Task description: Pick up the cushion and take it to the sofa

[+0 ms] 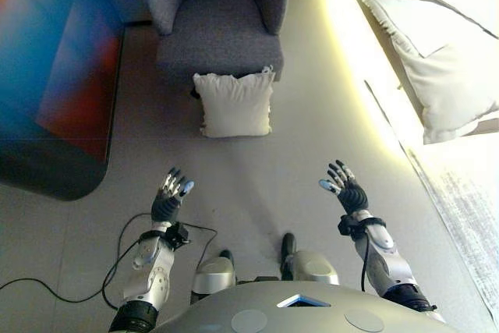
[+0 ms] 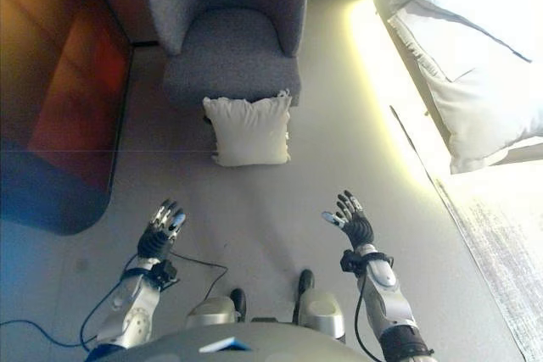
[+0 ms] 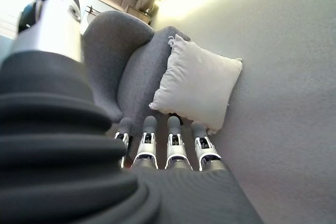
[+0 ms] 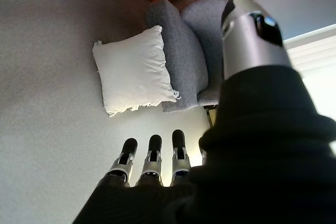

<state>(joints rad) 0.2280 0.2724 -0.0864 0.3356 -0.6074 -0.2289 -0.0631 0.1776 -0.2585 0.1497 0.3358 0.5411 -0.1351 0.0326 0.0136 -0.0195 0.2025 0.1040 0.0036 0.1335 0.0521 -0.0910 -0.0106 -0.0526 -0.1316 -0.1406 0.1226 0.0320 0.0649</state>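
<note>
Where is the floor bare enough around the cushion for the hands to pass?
Bare floor lies between the cushion and both open hands, left robot hand and right robot hand. There is also free floor on the cushion's right, up to the lit strip by the bed. It is crowded behind: the cushion leans against the armchair.

Soft white cloth cushion [image 1: 235,104], matt grey woven-fabric armchair [image 1: 221,17], smooth matt grey floor [image 1: 257,185]
</note>
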